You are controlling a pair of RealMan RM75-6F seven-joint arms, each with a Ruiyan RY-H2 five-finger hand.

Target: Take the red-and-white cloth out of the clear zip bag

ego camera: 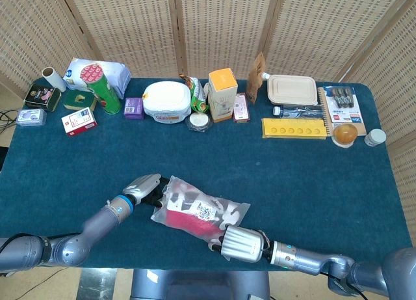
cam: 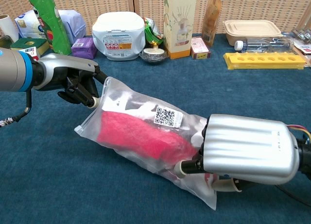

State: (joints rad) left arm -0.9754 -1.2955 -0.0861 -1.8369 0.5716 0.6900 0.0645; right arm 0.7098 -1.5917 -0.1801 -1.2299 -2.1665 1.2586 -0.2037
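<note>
In the lower middle of the chest view, I had my left hand (cam: pixel 73 80) pinching the clear zip bag (cam: pixel 146 136) by its upper-left corner. My right hand (cam: pixel 243 151) grasped its lower-right end, red-and-white cloth (cam: pixel 141 139) inside.

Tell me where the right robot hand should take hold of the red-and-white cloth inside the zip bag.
Probably the cloth's near end, by the right robot hand: it lies lengthwise in the bag, whose far corner the left robot hand grips.
</note>
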